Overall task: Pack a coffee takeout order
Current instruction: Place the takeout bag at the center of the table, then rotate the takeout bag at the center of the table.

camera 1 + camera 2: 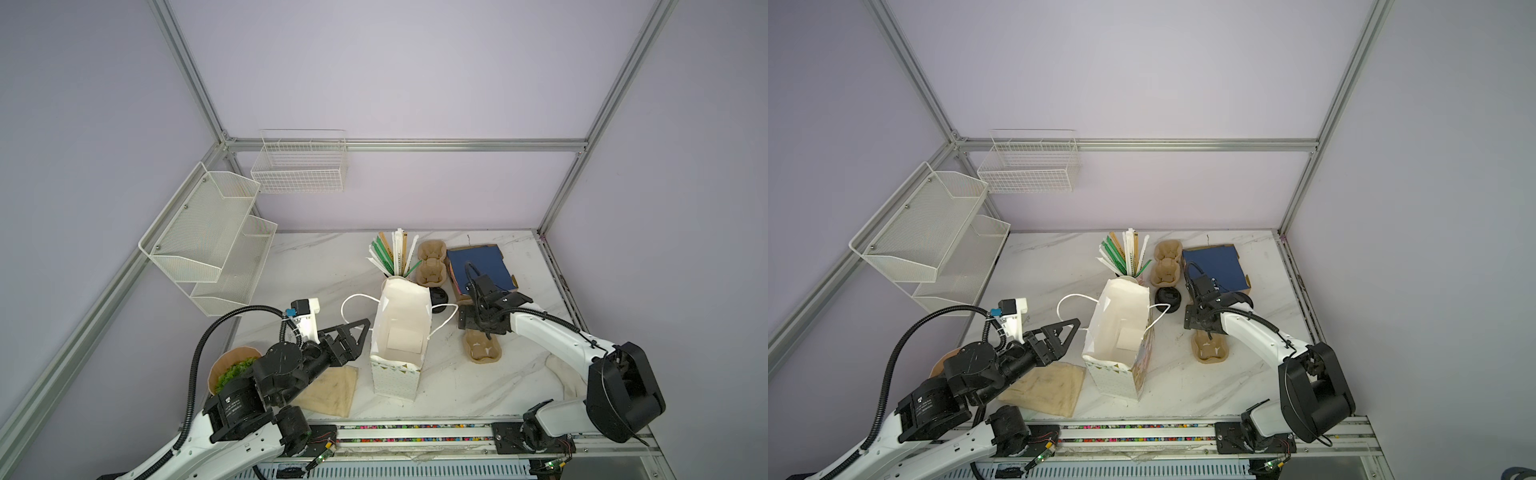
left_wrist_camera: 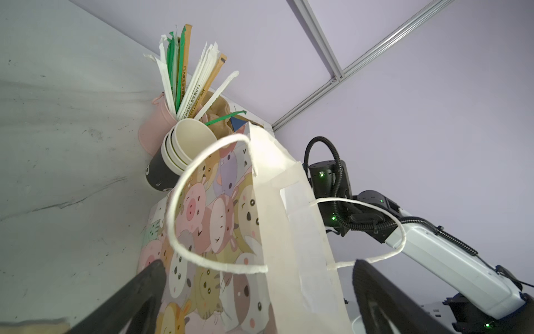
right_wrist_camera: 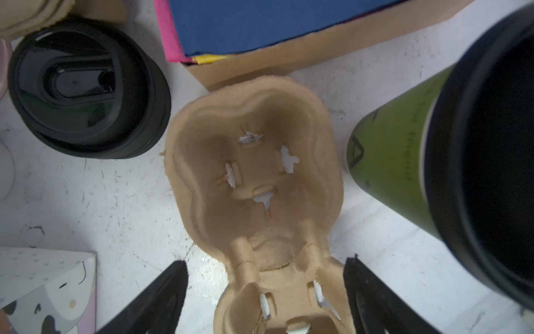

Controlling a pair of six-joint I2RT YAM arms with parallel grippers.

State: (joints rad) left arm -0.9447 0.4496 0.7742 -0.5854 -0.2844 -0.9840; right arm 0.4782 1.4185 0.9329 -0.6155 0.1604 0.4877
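Holding the right end effector point(image 3: 265, 261) wide open and empty above the brown moulded-pulp two-cup carrier point(image 3: 254, 173) on the table point(image 3: 101, 188), straddling its middle. Hovering just beside the upright dark green paper cup point(image 3: 398, 150), the navy blue paper napkin point(image 3: 260, 23) in a cardboard tray point(image 3: 318, 57) just beyond. Pointing the open left end effector point(image 2: 257, 262) at the paper bag point(image 2: 289, 217).

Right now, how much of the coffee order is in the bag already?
Done: the paper bag stands open, but it looks empty, so nothing is packed yet. In hand: the right hand is open over the pulp carrier, a finger on each side, not gripping. The left hand is open beside the bag. Left: the green cup stands outside the carrier, and the navy napkin lies in its box.
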